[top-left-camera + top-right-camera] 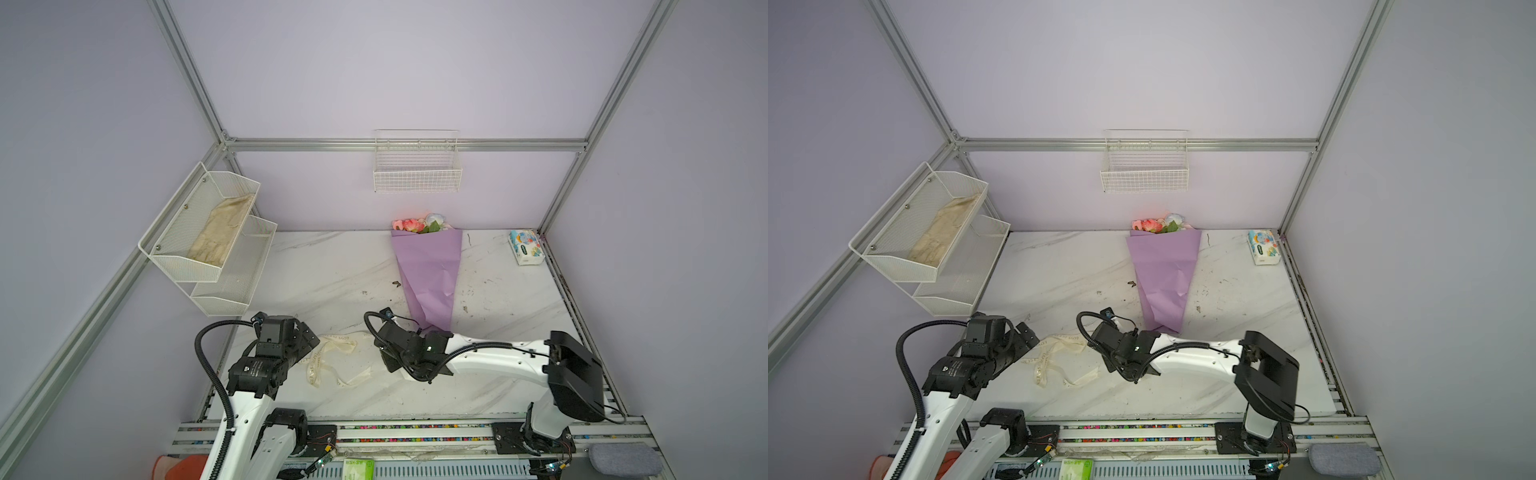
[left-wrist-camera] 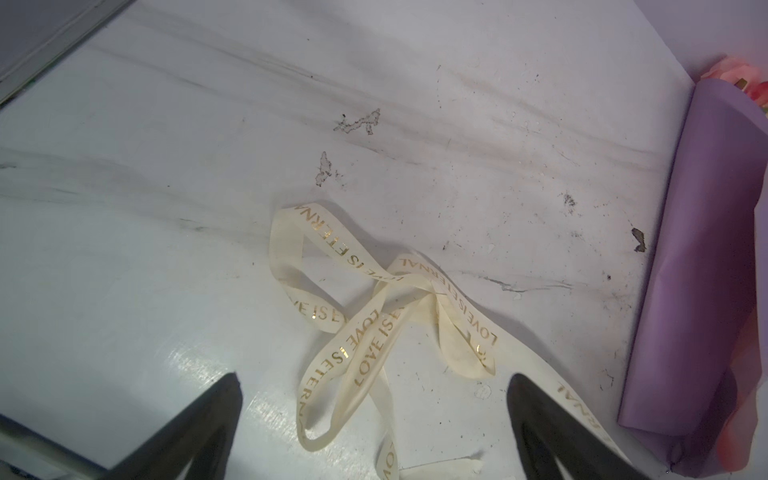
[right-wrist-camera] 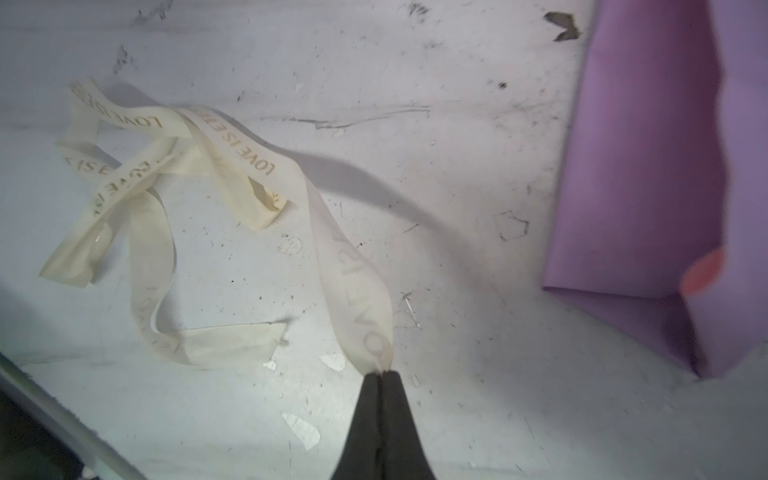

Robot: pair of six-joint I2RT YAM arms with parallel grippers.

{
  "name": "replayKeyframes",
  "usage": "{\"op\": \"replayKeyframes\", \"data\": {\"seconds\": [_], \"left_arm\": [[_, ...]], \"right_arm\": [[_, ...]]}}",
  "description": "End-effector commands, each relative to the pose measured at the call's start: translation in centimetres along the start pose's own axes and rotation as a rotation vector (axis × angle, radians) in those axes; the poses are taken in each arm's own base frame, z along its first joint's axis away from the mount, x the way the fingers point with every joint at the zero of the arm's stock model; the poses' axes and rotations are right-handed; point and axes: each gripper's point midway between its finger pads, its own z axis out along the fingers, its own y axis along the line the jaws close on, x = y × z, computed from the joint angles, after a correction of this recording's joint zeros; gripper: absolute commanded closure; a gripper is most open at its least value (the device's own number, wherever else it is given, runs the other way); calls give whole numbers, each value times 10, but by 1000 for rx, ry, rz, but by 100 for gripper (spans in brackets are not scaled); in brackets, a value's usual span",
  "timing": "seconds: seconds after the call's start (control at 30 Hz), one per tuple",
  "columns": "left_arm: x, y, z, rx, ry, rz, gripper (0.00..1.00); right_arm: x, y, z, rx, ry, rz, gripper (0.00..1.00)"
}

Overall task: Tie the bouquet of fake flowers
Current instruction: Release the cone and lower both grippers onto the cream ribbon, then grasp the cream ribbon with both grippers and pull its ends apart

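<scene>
The bouquet of fake flowers (image 1: 428,270) (image 1: 1165,274) lies on the marble table in a lilac paper cone. Its pink and pale blue blooms (image 1: 417,224) point at the back wall and its narrow end faces me. A loose cream ribbon (image 1: 336,361) (image 2: 374,316) with gold lettering lies tangled to the left of the cone's tip. My right gripper (image 3: 381,374) (image 1: 388,359) is shut on one end of that ribbon (image 3: 357,291), lifting it off the table beside the cone (image 3: 648,187). Over the tangle my left gripper (image 2: 374,376) (image 1: 311,343) stands open, holding nothing.
A tissue pack (image 1: 525,247) sits in the back right corner. A white wire basket (image 1: 417,170) hangs on the back wall. Two mesh shelves (image 1: 208,232) on the left wall jut over the table. A metal rail (image 1: 415,432) runs along the front edge.
</scene>
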Motion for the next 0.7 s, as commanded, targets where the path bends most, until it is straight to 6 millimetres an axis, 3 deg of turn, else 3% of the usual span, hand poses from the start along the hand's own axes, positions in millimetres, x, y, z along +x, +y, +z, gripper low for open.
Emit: {"op": "replayKeyframes", "data": {"seconds": [0.0,0.13,0.2,0.4,0.53,0.67], "left_arm": [[-19,-48,-14,222,-39,79,8],[-8,-79,-7,382,29,105,22],[-3,-82,0,382,78,94,23],[15,-84,26,329,225,70,19],[32,-84,43,301,314,79,18],[51,-72,62,217,378,74,17]], "right_arm": [[-26,-56,-58,122,-125,171,100],[-57,-110,-140,189,-318,346,100],[-61,-138,-171,233,-380,415,100],[-59,-220,-224,489,-465,533,100],[-72,-241,-261,537,-568,590,100],[-76,-249,-276,567,-628,619,100]]}}
